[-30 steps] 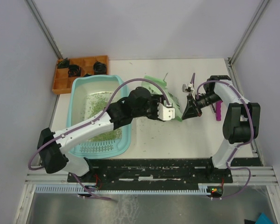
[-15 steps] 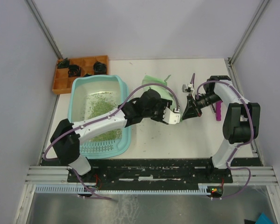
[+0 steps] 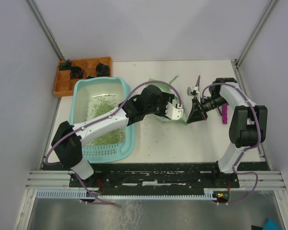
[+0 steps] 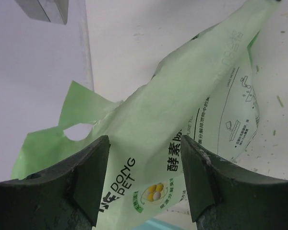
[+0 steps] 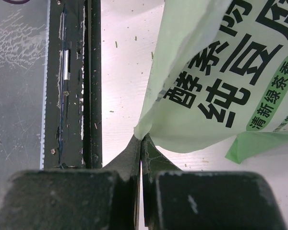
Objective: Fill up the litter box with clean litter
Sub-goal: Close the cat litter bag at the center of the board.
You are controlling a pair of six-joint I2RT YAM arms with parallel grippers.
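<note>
On the white surface (image 3: 182, 139), the litter box (image 3: 102, 152) is set at the left, in front of the left arm's base. Between the two arms, to the right of the box, the printed green bag (image 4: 173, 120) is held up. The left hand (image 4: 144, 143) is placed with its fingers well apart on either side of the bag; whether the bag is actually pressed cannot be told. The right hand (image 5: 140, 136) is pinched fully closed on a lower corner of the bag. The litter (image 3: 98, 109) is seen only as a thin, patchy scatter in the box, with whitish floor showing through, and stray granules (image 5: 116, 44) are strewn on the surface. The filling is judged partly done: the bag is yet to be brought over the box and more poured.
</note>
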